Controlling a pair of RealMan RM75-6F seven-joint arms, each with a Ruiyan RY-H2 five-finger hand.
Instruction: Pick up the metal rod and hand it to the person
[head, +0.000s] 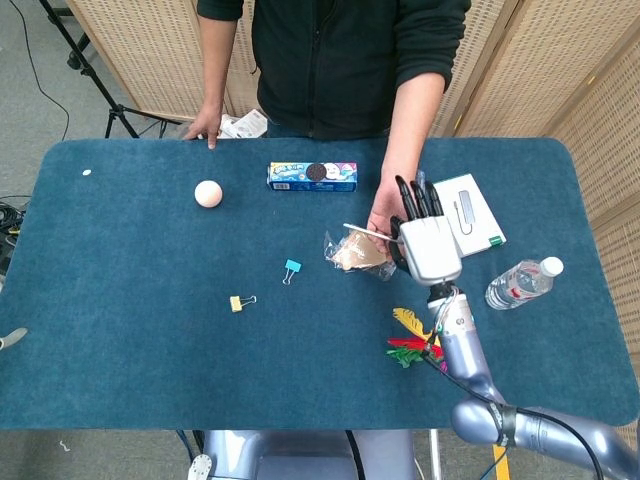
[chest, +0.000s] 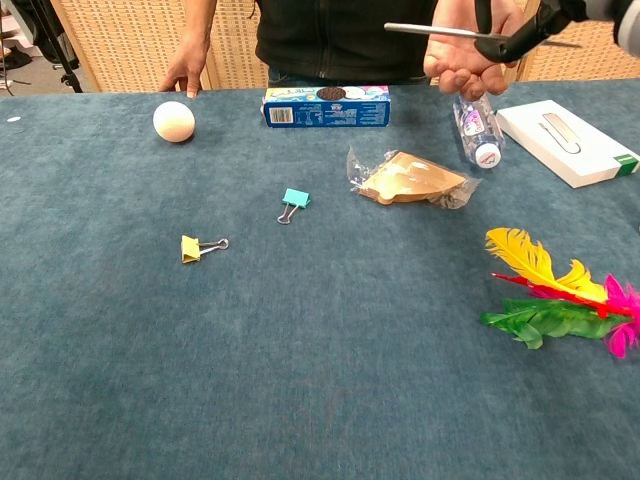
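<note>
My right hand (head: 428, 240) is raised above the table and pinches the thin metal rod (head: 368, 232), which sticks out level to the left. In the chest view the rod (chest: 440, 32) lies across the top of the frame, held by the dark fingers (chest: 512, 40) of the right hand (chest: 530, 22). The person's open palm (head: 383, 214) is directly beneath the rod and the fingers; in the chest view the palm (chest: 462, 62) sits just under the rod. Whether the rod touches the palm is unclear. My left hand shows in neither view.
On the blue table (head: 130, 350) lie a wrapped snack packet (head: 355, 250), a teal clip (head: 291, 268), a yellow clip (head: 238, 302), a ball (head: 208, 193), a cookie box (head: 312, 176), a white box (head: 466, 213), a water bottle (head: 522, 283) and coloured feathers (head: 412, 340).
</note>
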